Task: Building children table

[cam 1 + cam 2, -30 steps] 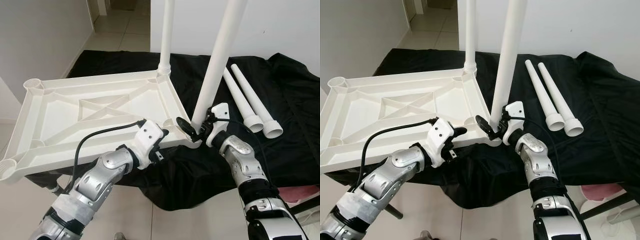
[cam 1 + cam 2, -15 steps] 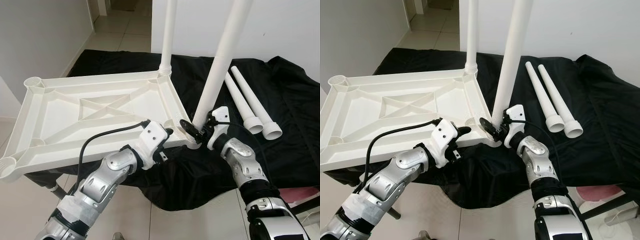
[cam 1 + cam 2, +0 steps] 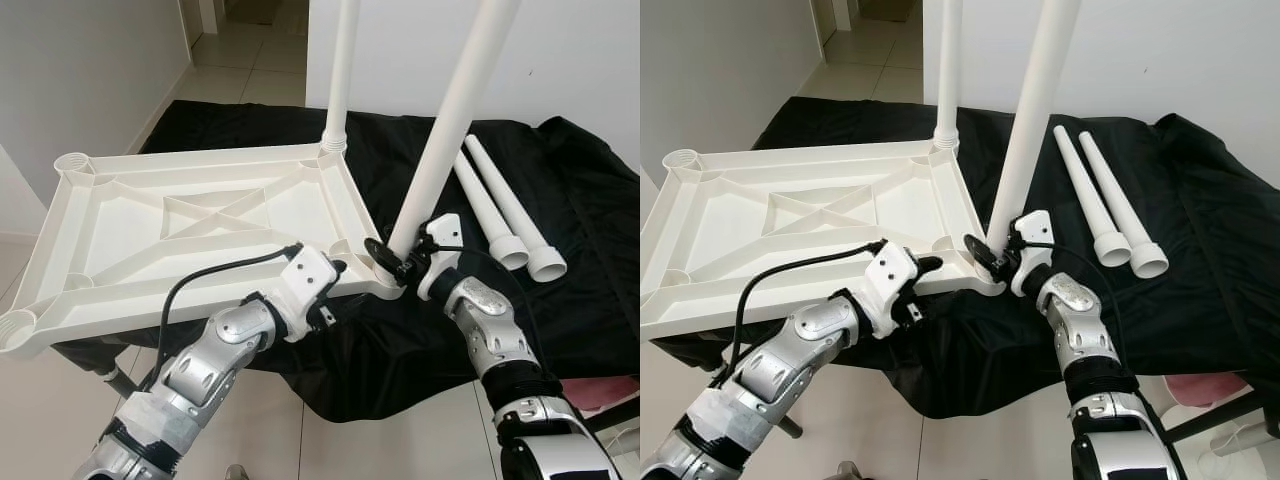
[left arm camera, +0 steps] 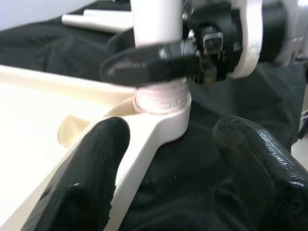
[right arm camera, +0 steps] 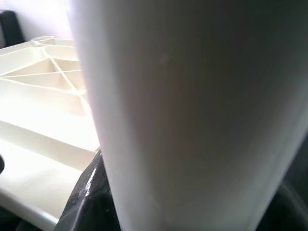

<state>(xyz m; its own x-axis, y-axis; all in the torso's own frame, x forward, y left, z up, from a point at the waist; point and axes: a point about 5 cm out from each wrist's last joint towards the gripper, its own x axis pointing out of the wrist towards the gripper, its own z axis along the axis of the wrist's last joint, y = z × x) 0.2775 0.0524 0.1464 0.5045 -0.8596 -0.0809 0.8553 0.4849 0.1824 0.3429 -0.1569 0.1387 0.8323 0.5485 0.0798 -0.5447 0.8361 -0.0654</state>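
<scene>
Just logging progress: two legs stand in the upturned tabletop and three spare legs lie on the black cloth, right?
Not quite: two spare legs lie on the black cloth, as the right eye view shows. Two legs do stand in the tabletop, the near one in the right gripper.

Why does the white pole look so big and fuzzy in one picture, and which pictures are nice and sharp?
In the right wrist view the table leg sits right against the camera, so it looks huge, soft and out of focus. In the left wrist view the black fingers up close are blurry, while the leg's socket on the tabletop is clearer. Both eye views are bright and sharp, with the black cloth very dark.
</scene>
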